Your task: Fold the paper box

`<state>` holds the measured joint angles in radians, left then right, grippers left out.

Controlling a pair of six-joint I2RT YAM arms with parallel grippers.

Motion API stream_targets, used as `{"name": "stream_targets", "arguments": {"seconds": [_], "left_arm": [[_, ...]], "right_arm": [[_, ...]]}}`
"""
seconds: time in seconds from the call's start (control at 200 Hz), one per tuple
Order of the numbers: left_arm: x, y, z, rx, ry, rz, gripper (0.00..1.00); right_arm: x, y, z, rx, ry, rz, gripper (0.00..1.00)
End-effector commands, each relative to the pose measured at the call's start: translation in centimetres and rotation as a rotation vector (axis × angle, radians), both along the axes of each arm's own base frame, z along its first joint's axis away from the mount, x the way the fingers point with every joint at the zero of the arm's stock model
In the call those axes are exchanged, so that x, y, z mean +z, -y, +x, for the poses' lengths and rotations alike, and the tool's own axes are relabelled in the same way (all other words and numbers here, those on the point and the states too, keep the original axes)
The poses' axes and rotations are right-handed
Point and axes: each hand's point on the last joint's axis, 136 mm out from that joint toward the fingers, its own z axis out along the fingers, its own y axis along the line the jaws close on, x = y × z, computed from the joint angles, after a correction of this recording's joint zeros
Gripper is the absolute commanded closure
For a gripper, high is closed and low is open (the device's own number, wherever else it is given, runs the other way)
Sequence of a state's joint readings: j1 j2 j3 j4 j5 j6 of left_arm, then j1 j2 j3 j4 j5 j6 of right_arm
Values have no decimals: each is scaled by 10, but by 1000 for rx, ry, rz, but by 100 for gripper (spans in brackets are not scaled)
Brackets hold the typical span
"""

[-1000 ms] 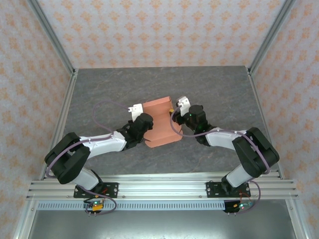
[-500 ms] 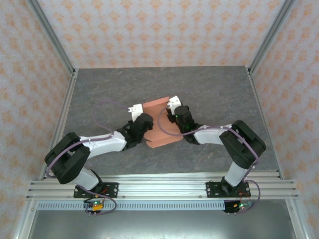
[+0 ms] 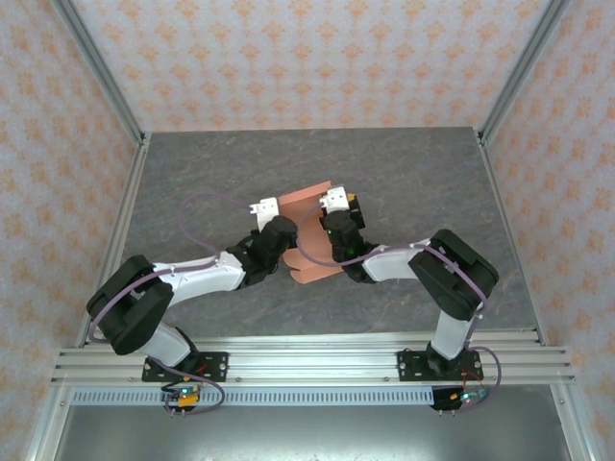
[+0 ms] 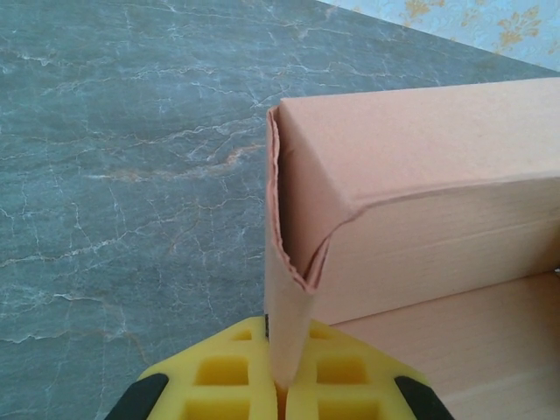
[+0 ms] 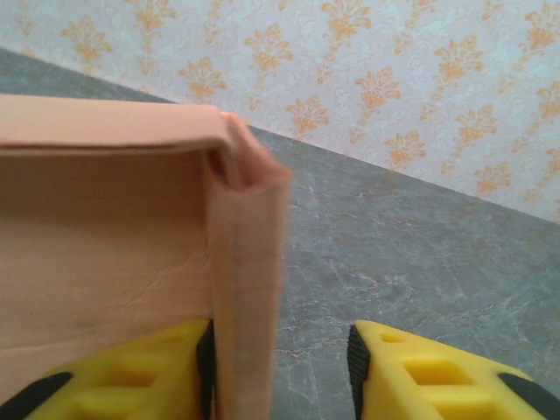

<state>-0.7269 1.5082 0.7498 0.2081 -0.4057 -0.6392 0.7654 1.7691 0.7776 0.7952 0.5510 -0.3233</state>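
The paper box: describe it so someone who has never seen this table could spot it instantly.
On the dark grey marbled table, look where the left arm and right arm meet. The paper box sits between them, thin cardboard partly folded. It is the only salmon-orange thing there.

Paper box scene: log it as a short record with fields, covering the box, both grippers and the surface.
object: paper box, salmon-orange cardboard, partly folded, walls raised
left gripper: shut on a thin wall edge of the box
right gripper: open, jaws astride another wall of the box
surface: grey marbled table
task state: folding unfinished
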Motion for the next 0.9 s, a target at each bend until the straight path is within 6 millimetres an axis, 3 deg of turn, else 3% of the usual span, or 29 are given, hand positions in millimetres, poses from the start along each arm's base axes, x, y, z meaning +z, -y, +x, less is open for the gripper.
{"name": "stream_targets", "arguments": {"seconds": [0.0,0.195,0.465,0.526,0.641,0.896], "left_arm": [[3,-15,4,90,11,31,100],[6,-17,8,121,11,33,100],[4,-23,18,273,-6,-26,100],[1,-24,20,308,-24,-37,100],[-7,-22,22,367,-69,-85,100],[-16,-4,27,379,-159,-241,100]], "right_arm": [[11,10,-1,18,-5,135,53],[31,-8,-35,318,-118,342,48],[74,24,-79,292,-237,587,40],[80,33,-87,237,-262,692,32],[64,65,-98,-68,-401,936,21],[26,26,-113,-113,-678,1193,24]]}}
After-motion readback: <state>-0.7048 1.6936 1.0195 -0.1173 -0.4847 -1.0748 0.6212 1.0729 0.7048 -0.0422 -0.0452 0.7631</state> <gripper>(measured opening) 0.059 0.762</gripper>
